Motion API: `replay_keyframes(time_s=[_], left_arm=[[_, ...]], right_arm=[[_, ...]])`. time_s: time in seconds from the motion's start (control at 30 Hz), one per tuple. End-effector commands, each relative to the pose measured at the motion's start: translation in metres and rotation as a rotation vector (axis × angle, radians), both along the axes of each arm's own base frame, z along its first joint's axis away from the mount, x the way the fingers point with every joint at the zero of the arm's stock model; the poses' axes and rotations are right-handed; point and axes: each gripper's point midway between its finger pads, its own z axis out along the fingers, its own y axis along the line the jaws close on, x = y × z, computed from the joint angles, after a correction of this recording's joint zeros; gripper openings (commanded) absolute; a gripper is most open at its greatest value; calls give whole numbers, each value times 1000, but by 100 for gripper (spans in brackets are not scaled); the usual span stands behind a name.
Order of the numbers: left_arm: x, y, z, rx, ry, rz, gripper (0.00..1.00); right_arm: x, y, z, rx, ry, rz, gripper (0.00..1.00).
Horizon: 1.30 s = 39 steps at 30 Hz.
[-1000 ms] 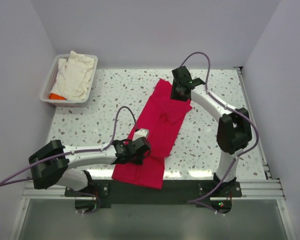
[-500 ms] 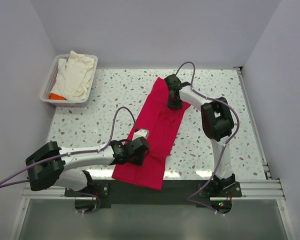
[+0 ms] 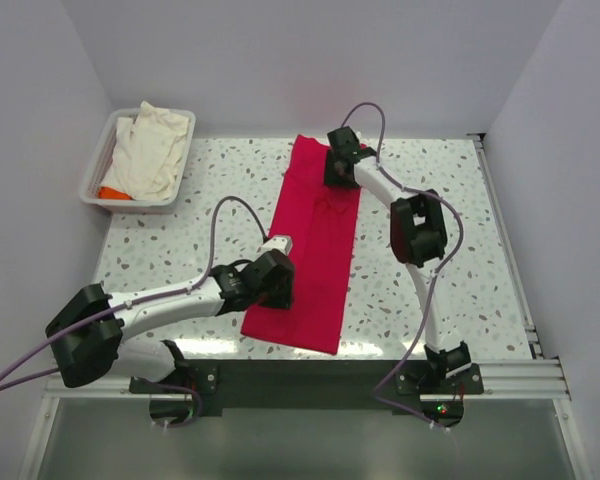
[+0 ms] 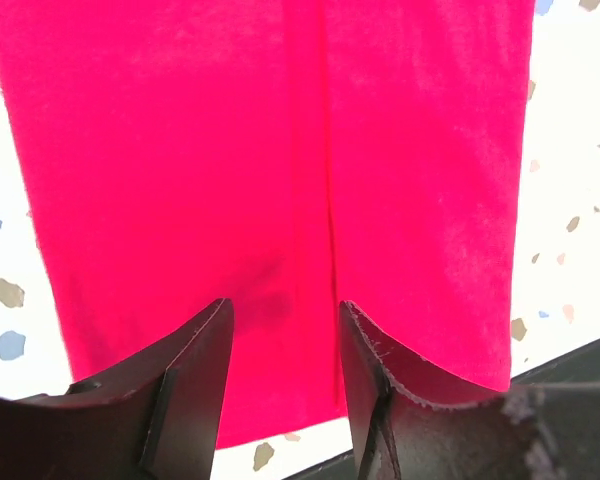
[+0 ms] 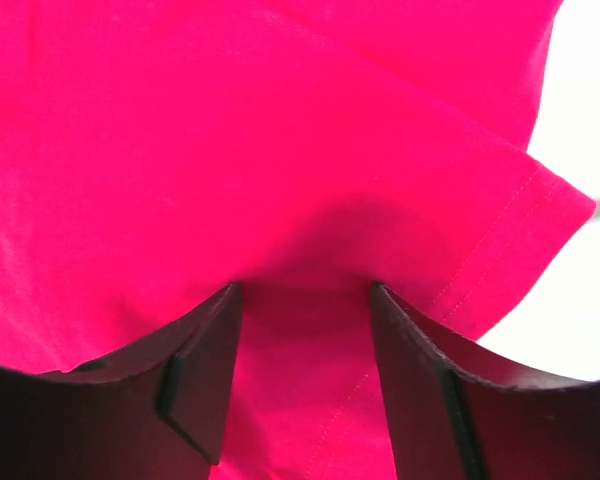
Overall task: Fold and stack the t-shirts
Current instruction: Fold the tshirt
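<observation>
The red t-shirt (image 3: 315, 250) lies folded into a long strip at the middle of the bench (image 3: 180, 240). The left hand (image 4: 285, 310) hovers open over its lower left edge. The right hand (image 5: 305, 290) is open at its upper end. The cream t-shirt (image 3: 155, 150) sits in the tray (image 3: 150, 204), upper left.

The crimson t-shirt (image 5: 230, 150) fills nearly the whole view, its stitched sleeve hem (image 5: 510, 225) at right against the pale surface (image 5: 585, 300). The right claw (image 5: 302, 300) has its dark fingers (image 5: 195, 395) standing apart, with red cloth showing between them.

Bright even light, soft shadows, tabletop (image 4: 580, 130) glaring white (wrist views)
</observation>
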Motion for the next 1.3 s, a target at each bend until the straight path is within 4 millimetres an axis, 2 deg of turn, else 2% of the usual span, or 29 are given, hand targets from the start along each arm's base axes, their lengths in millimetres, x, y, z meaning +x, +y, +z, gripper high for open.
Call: replay_keyframes(time_s=[0.0,0.1,0.23,0.37,0.6,0.63,0.73,0.77,0.8,0.83,0.87,0.97,1.0,1.03,1.07,1.1,1.17,1.2,1.23,1.27], left_arm=[[19,-20,20,-122,-19,-2,52],[25,-25,26,-163,-30,17,53],[29,-22,25,-196,-28,50,56],[31,-14,19,-215,-11,85,59],[25,-2,14,-260,-22,122,66],[26,1,14,-253,-30,133,66],[24,10,14,-242,-46,153,67],[24,12,14,-242,-50,156,67],[23,16,13,-236,-54,161,66],[23,20,12,-224,-61,172,65],[22,24,9,-209,-59,181,63],[20,30,6,-187,-62,187,59],[21,29,7,-195,-67,183,57],[19,26,8,-203,-70,158,55],[19,23,10,-210,-72,140,53],[19,21,12,-215,-74,128,49],[18,17,13,-210,-74,103,45],[17,15,14,-206,-70,91,41],[16,15,13,-196,-71,82,40],[16,13,14,-193,-71,75,40]], right_arm=[[26,2,-11,19,-44,61,59],[40,7,-12,48,-82,93,64],[54,16,-7,86,-129,124,69],[64,24,12,97,-184,162,78],[75,26,73,95,-291,201,89],[74,25,94,99,-317,199,89],[68,16,125,82,-345,173,92],[63,12,148,86,-372,161,93],[59,9,159,93,-376,137,93],[50,6,163,97,-353,124,92],[38,4,179,129,-353,97,91],[7,2,183,180,-289,60,87],[-17,3,179,205,-247,41,84],[-32,4,178,212,-229,39,83],[-57,6,148,195,-149,40,82],[-75,6,166,237,-164,18,78],[-105,13,157,250,-129,34,73],[-134,24,135,223,-73,61,70],[-152,27,143,218,-80,84,69],[-173,39,140,194,-66,120,67]])
